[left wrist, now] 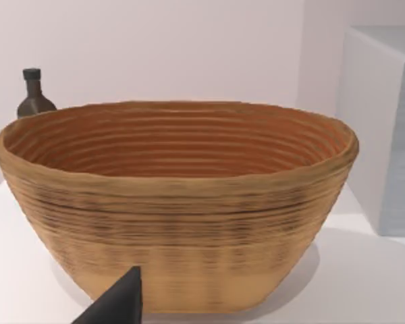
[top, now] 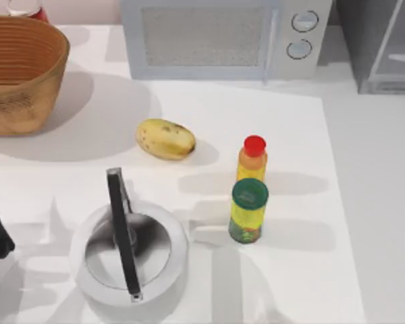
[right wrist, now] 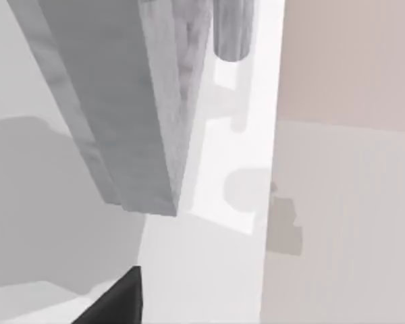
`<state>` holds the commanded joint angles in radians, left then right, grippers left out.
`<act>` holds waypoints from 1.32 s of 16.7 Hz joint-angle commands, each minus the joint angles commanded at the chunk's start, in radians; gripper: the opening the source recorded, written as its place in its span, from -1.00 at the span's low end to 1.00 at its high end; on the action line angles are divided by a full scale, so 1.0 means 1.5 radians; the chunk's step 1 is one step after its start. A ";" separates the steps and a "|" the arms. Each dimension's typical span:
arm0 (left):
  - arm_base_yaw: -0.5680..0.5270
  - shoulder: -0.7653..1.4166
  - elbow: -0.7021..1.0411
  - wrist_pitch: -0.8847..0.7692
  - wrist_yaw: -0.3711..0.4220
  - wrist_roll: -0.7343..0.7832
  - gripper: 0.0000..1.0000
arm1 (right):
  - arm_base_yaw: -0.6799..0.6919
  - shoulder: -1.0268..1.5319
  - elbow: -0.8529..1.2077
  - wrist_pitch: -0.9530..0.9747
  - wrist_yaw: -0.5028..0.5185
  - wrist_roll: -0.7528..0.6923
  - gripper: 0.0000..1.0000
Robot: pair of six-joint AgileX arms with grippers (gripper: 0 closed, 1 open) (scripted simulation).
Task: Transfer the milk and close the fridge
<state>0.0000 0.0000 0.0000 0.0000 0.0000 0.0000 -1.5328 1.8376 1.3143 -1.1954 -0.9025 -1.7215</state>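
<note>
— Locating the fridge (top: pixel 381 47)?

— Standing at the table's far right corner, just beside the microwave (top: pixel 216 37). Also looming close ahead of the right gripper (right wrist: pixel 115 300) as a tilted grey slab, probably the door's edge. Likely hanging that near for a push to shut it.

— Gripping anything there?

— Cannot tell whether released or clenched. Same for the left gripper (left wrist: pixel 115 307), idling at the table's left edge and facing the basket (left wrist: pixel 175 202) right ahead, with a dark bottle (left wrist: pixel 32 94) peeking up behind it.

— Placing the milk?

— Not managing to. Possibly sitting inside the fridge already, guessing from the task alone.

— Crowding the right gripper's work?

— Hardly. Lying well apart from it, mid-table: a banana (top: pixel 165 138), a red-capped bottle (top: pixel 253 158) just beside a green-capped bottle (top: pixel 248 210), and a white kettle (top: pixel 128 253) nearer the left arm.

— Reading any writing?

— Finding nothing legible. Blurring out on the green-capped bottle's label, and seeing no markings around the microwave's two round dials.
</note>
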 joint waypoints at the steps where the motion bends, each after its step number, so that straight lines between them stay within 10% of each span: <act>1: 0.000 0.000 0.000 0.000 0.000 0.000 1.00 | 0.035 0.001 0.001 0.038 0.005 0.045 1.00; 14: 0.000 0.000 0.000 0.000 0.000 0.000 1.00 | 0.380 -0.006 -0.005 0.547 0.084 0.655 1.00; 22: 0.000 0.000 0.000 0.000 0.000 0.000 1.00 | 0.386 0.000 -0.029 0.613 0.103 0.724 1.00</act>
<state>0.0000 0.0000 0.0000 0.0000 0.0000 0.0000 -0.9539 1.8377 1.2709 -0.2765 -0.7486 -0.6358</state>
